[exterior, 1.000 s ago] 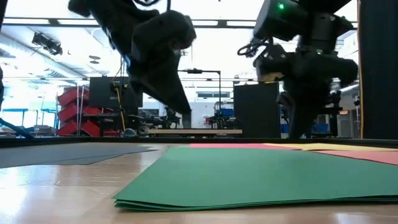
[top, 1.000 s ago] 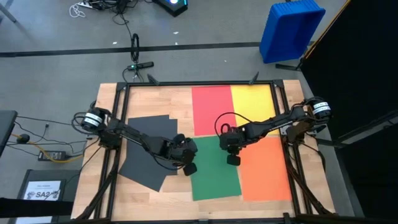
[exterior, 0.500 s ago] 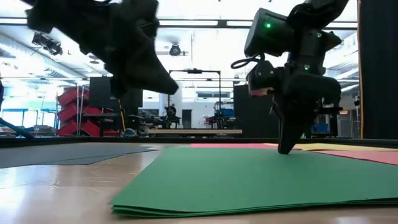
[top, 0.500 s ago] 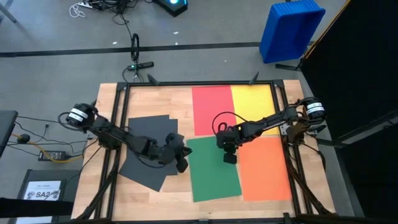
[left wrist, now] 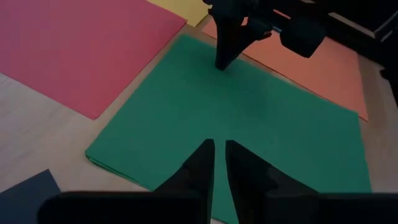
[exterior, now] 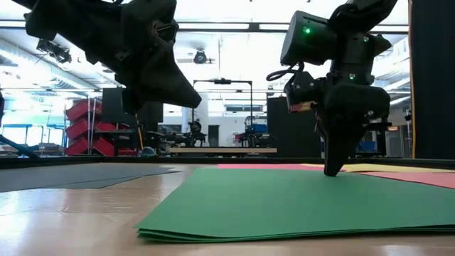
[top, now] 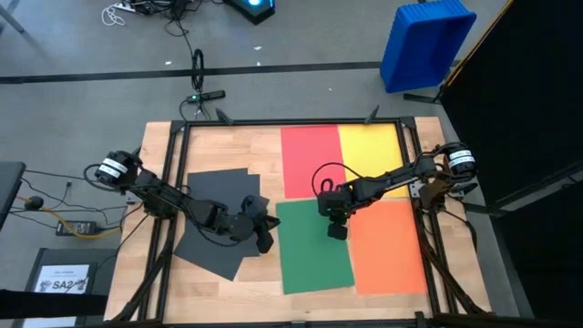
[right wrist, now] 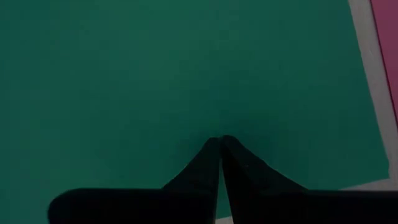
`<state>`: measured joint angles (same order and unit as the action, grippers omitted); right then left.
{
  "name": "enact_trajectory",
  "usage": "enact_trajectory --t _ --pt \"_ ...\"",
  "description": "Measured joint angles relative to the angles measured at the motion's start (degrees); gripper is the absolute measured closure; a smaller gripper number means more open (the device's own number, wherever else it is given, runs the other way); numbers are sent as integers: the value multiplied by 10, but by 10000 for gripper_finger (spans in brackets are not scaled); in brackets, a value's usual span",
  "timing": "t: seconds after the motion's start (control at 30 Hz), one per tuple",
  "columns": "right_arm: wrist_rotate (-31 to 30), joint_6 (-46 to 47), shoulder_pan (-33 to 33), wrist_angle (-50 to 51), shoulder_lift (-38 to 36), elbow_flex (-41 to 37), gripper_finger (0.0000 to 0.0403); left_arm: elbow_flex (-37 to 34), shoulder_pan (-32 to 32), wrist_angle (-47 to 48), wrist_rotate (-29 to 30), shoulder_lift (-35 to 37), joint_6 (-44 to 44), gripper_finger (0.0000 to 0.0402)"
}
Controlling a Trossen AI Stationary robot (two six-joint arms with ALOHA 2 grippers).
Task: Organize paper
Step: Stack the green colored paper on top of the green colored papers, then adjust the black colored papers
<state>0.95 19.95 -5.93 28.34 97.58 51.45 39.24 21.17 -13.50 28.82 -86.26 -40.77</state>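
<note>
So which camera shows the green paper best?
The high view: the whole green paper shows there. The low view shows its top at a slant and its stacked edges; the left wrist view most of it; the right wrist view a close patch.

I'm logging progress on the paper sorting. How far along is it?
Done: red, yellow and orange sheets lie squared. In hand: the right pincer, shut, presses on the green stack; the left pincer hovers at its edge. Left: the dark grey sheets lie askew.

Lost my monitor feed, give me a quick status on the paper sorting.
Right gripper shut, tip down on green paper. Left gripper nearly shut, empty, above table at green's edge. Black sheets still askew. Nothing in the way.
</note>
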Motion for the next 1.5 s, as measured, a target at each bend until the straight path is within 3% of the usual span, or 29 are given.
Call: enact_trajectory --t 0.57,0.97,1.23,1.43,1.5 --pt "2 28 0 50 -28 -5 403 0 0 1 -6 0 0 376" --pt "36 35 -12 1 -43 -4 403 0 0 17 -16 8 6 376" --pt "48 -3 9 -106 -43 52 403 3 -17 251 -21 112 -41 387" --pt "62 -66 55 -142 -4 132 403 74 -33 558 5 140 -137 399" --pt "82 -87 66 -145 31 175 403 89 -54 620 13 137 -135 401"
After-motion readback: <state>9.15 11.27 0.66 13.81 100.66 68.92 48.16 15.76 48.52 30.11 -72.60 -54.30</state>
